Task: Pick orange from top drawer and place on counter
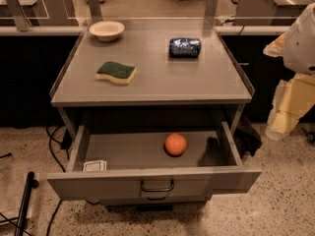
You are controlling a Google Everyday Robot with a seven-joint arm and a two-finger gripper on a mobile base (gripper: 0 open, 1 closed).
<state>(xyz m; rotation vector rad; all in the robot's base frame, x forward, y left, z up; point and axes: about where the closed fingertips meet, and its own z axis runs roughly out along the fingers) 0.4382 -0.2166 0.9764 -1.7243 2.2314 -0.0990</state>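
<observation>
Gripper (281,119) sits at the right edge of the view, off the cabinet's right side and roughly level with the worktop's front edge. It is outside the drawer and well apart from the orange. It is wide open. It is a pale yellowish blocky shape, nothing is seen in it, and it touches neither cabinet nor fruit. The white arm (305,38) above it is cut off by the frame.

Counts:
- One orange (175,144), lying on the floor of the open drawer (98,183), right of centre and toward the back.
- One handle (157,185) at the middle of the drawer front. A second handle just below it is only partly seen.
- One small white flat item (94,166) in the drawer's front left corner, half hidden by the front panel. It is too unclear to name.
- One worktop (162,77), with three things on it, all apart from each other:
  - one green-and-yellow sponge (116,73), left of centre
  - one pale bowl (107,30), back left
  - one shiny blue can (184,47), back right of centre

Hard to make out:
- A dark patch (212,154) in the drawer's right end, either shadow or object.
- A dark lump (248,136) against the cabinet's right side.
- Black cables (53,141) run down the left onto the speckled floor (285,200).
</observation>
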